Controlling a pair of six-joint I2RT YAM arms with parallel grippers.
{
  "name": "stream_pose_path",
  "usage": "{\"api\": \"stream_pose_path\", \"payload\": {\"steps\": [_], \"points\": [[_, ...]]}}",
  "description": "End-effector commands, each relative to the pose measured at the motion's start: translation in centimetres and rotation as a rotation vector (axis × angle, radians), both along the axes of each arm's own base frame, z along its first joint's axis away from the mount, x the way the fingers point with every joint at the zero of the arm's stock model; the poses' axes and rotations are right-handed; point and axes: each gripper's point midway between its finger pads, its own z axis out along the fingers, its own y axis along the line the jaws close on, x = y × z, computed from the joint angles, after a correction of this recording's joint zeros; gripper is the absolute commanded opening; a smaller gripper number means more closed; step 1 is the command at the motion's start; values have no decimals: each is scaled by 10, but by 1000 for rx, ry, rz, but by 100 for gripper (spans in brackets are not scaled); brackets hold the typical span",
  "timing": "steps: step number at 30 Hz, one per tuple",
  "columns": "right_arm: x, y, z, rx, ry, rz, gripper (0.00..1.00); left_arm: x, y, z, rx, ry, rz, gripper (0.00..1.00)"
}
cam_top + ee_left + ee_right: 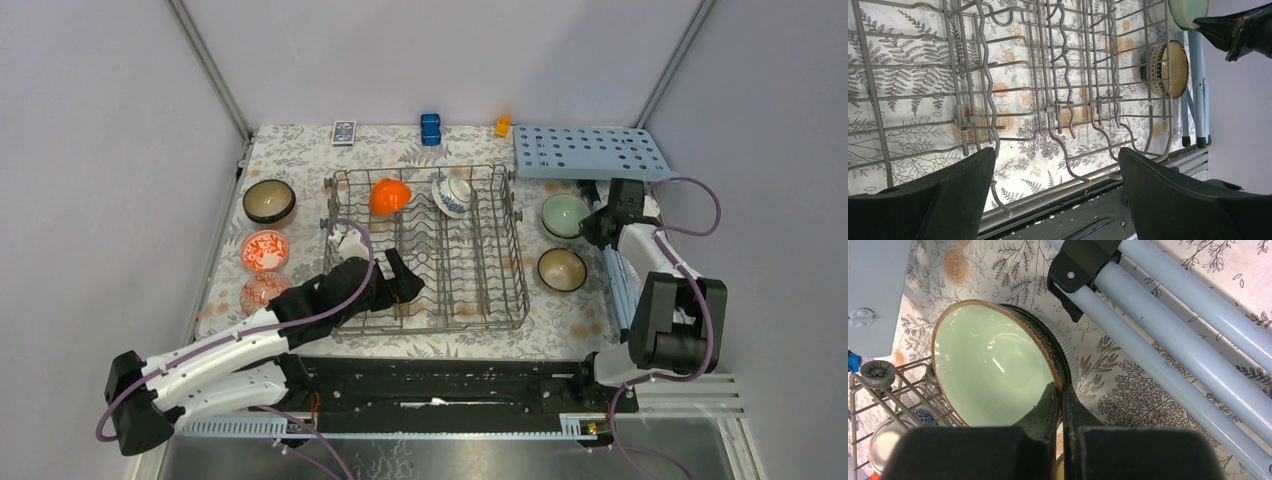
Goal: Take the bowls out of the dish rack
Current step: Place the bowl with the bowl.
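The right end effector [1060, 390] pinches the rim of the pale green bowl [990, 365] just right of the dish rack [480, 262], apparently placing it, so release comes next, while the left end effector [1057, 156] gapes wide above the rack.

On the overhead view I see plain, pale lilac-grey walls [100, 150] at the left, back and right of the frame, under soft, even light. Slim metal struts [212, 70] slant through both upper corners. The tabletop [300, 150] carries a cloth printed with grey leaves and orange flowers. A black rail [440, 385] runs along its lower edge.
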Motion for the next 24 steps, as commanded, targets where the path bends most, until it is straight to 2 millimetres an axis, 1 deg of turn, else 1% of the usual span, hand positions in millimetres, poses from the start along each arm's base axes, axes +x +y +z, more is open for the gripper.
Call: {"api": "stream_pose_path", "payload": {"steps": [1,10,14,16,22,24], "points": [[15,2,15,13,-83,11,0,4,-5,5,-40,-12,10,97],[5,1,15,-9,-64,29,0,3,-8,4,-46,-2,-1,97],[4,3,16,-8,-65,39,6,1,-8,2,-53,5,-3,97],[3,3,17,-9,-65,41,13,1,-8,1,-55,8,-3,97],[1,3,21,-18,-62,50,19,0,-7,2,-61,9,0,97],[1,1,24,-25,-62,50,22,0,-7,1,-60,9,-1,97]]}}
